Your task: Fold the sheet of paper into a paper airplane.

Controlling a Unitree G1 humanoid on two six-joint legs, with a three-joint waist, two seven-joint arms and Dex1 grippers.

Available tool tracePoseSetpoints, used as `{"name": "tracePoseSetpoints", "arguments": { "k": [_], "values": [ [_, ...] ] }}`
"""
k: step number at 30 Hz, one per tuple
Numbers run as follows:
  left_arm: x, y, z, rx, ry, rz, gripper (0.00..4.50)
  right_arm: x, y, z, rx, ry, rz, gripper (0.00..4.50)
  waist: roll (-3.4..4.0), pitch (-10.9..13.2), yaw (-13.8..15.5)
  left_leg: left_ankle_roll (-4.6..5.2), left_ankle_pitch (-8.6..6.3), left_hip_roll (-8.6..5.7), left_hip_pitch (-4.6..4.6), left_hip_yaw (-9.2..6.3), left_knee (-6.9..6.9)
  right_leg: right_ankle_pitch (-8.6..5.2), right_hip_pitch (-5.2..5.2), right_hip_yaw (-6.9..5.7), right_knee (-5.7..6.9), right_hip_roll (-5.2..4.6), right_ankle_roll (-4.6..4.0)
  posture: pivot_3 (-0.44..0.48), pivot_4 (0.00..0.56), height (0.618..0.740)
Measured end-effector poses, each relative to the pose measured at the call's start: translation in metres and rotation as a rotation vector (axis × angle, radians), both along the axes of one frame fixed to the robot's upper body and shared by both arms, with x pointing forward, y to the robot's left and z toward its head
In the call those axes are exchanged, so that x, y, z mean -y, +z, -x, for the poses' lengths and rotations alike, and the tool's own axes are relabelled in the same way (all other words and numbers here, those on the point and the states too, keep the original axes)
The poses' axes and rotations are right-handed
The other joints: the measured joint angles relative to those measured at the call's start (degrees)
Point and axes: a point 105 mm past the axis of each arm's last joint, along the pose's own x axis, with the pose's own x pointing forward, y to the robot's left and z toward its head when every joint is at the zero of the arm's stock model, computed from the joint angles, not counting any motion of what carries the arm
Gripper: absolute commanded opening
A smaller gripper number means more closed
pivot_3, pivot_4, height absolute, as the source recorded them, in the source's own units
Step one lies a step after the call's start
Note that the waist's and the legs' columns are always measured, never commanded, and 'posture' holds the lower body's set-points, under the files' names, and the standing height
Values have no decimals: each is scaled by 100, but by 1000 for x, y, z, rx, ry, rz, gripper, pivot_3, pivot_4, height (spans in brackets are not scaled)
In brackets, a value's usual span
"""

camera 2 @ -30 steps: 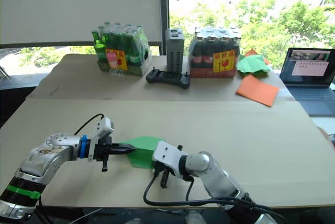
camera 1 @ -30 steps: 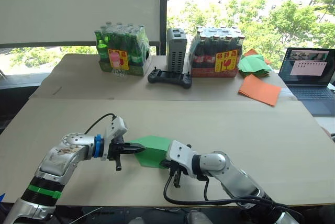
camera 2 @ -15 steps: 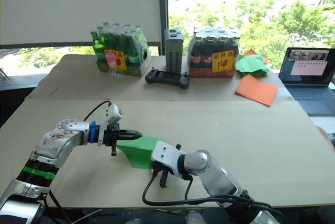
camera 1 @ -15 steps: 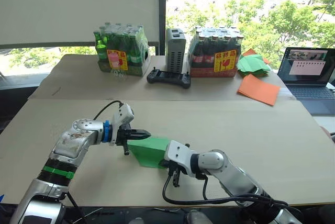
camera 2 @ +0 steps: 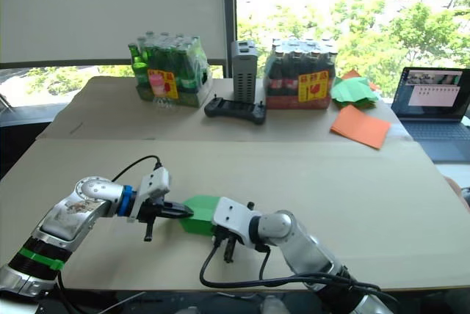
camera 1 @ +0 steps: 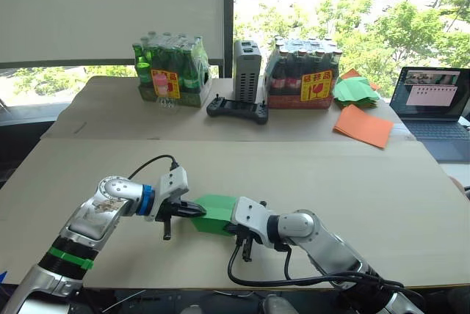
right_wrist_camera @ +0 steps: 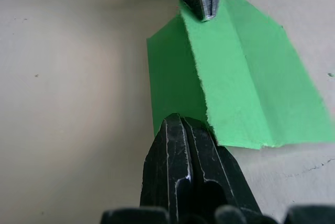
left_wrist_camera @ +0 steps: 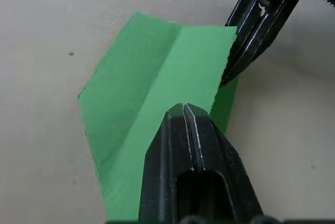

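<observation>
The sheet of paper [camera 1: 215,213] is bright green and lies folded over on the tan table, near the front edge. A lighter upper flap [left_wrist_camera: 178,77] rests on a darker lower layer. My left gripper [camera 1: 197,211] is shut and empty, its tips [left_wrist_camera: 183,111] lying on the flap. My right gripper [right_wrist_camera: 181,122] is shut on the paper's right edge, where the flap's corner meets the lower layer. The two grippers point at each other across the paper, about a gripper's length apart.
At the back stand a pack of green bottles [camera 1: 170,70], a grey box [camera 1: 247,70] and a pack of dark bottles [camera 1: 305,72], with a black controller [camera 1: 237,108] in front. A heap of green sheets [camera 1: 355,90], an orange sheet [camera 1: 363,125] and a laptop [camera 1: 433,105] sit at the right.
My left gripper rose, then came down toward the right gripper. The paper now lies folded and narrower. The right gripper has stayed in place.
</observation>
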Motion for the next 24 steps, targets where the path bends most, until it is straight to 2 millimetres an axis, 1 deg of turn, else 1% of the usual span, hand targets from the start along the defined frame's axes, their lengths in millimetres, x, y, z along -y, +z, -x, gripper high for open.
{"name": "tracePoseSetpoints", "arguments": {
  "k": [3, 6, 11, 12, 15, 17, 18, 21, 24],
  "values": [
    [-1, -9, 3, -19, 22, 7, 0, 5, 2, 0, -3, -10, 10, 45, 0, 0, 37, 0, 0, 0, -5, -1, 0, 1, -1, -3, -5, -1, -2, 0, 150, 740],
    [2, -11, 3, -17, 28, 19, 0, 12, 3, 2, -25, -36, 14, 45, 0, 0, 75, 0, 0, -2, -12, 0, 1, 2, -2, -3, -10, -4, -3, 0, 150, 740],
    [6, -18, 11, -33, 24, 31, 0, 30, 4, 14, -114, -79, -3, 45, -1, 1, 83, 0, 0, -1, -19, -2, 1, 2, -8, -5, -12, -4, -3, 0, 150, 740],
    [7, -18, 12, -32, 19, 31, 0, 33, 6, 16, -137, -84, -19, 45, -1, 1, 86, 0, 0, -1, -20, -2, 1, 2, -9, -5, -11, -4, -3, 0, 150, 740],
    [9, -18, 14, -29, 10, 31, 0, 37, 21, 19, -176, -82, -85, 45, -1, 2, 62, 0, 0, 0, -17, -1, 1, 2, -8, -4, -9, -2, -2, 0, 150, 740],
    [10, -19, 16, -31, 10, 32, 0, 41, 29, 14, -193, -107, -122, 45, -1, 2, 28, 0, 0, 0, -15, -1, 1, 1, -8, -4, -7, -2, -2, 0, 150, 740],
    [11, -19, 16, -32, 9, 34, 0, 41, 33, 7, -189, -134, -140, 45, -2, 2, 13, 0, 0, 0, -16, -1, 1, 2, -8, -4, -7, -2, -2, 0, 150, 740],
    [12, -17, 17, -33, 6, 40, 0, 41, 40, -12, -185, -206, -190, 914, -2, 2, 5, 0, 0, 1, -14, -2, 1, 2, -9, -4, -5, 0, -3, 0, 150, 740],
    [12, -18, 17, -44, 17, 42, 0, 36, 33, -21, -238, -244, -217, 2018, -2, 2, 10, 0, 0, 0, -18, -2, 1, 3, -10, -4, -8, -1, -4, 0, 150, 740]
  ]
}}
